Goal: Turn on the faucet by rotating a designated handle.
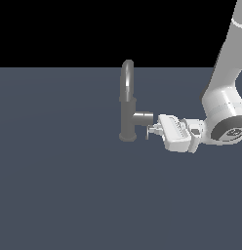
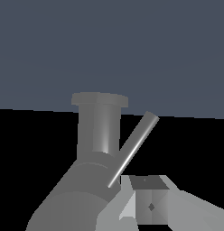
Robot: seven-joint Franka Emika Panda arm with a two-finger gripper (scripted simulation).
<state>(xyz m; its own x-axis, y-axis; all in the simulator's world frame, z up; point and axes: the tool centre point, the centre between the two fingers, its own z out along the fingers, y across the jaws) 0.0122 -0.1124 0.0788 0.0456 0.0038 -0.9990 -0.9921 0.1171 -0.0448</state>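
The grey faucet (image 1: 128, 105) stands upright on the floor with its arched spout on top and a round base flange. A stubby horizontal cylinder (image 1: 143, 118) juts from its body towards the exterior view's right. The handle (image 1: 147, 132), a thin short rod, hangs from the cylinder's end. My gripper (image 1: 152, 129) lies level just right of the handle, fingertips at the rod, empty, with the fingers together. In the wrist view the handle (image 2: 132, 151) runs slantwise beside the faucet body (image 2: 98, 133), and the fingertips (image 2: 150, 203) sit close to the rod's near end.
The flat dark grey floor (image 1: 59, 185) spreads all around the faucet. My white arm (image 1: 223, 105) comes in from the exterior view's right.
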